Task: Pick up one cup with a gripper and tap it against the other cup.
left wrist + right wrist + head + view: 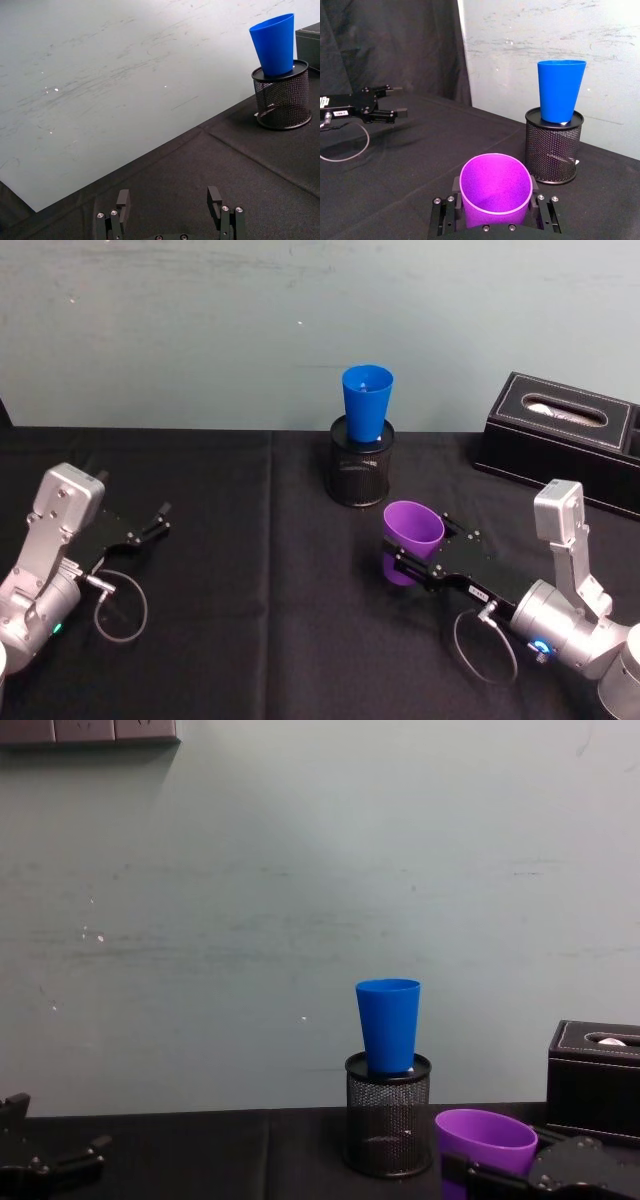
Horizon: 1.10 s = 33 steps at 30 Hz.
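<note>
Closest in the head view is the right tool [418,540], low on the right side of the black surface [250,600]. Its fingers are closed on either side of the purple cup [410,523], which has its mouth up. Just behind that, not touching, sits the black mesh pen holder [361,475], with the blue cup [367,400] standing upright on its top. Left tool [158,520] is parked way over on the left with nothing in it, and a black tissue box [560,435] sits at the back right. Left wrist view: the fingers are spread wide with just bare cloth between them, and the holder and blue cup are well off. Right wrist view: the purple cup is wedged between the fingers so you look down into its mouth, with the blue cup higher up and beyond it. Chest view: the purple rim sits lower than the holder's rim, just to its right. Can't tell if the purple cup's base touches the surface.
</note>
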Each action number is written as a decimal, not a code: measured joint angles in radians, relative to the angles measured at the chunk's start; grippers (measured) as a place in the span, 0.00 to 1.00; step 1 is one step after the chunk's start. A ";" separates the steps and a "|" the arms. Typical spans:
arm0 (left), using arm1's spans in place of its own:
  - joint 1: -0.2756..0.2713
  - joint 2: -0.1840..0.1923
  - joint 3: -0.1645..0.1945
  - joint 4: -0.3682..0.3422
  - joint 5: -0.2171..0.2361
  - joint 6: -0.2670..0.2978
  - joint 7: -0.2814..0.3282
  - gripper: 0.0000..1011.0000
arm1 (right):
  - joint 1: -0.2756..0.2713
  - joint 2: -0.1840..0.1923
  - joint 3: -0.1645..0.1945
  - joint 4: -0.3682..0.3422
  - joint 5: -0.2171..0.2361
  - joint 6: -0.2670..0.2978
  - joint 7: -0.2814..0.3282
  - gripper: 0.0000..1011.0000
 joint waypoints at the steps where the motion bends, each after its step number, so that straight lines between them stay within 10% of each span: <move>1: 0.000 0.000 0.000 0.000 0.000 0.000 0.000 1.00 | 0.000 0.000 0.000 0.001 -0.001 0.000 0.000 0.72; 33: 0.000 0.000 0.000 0.000 0.000 0.000 0.000 1.00 | 0.027 -0.023 -0.010 0.079 -0.032 -0.023 0.010 0.72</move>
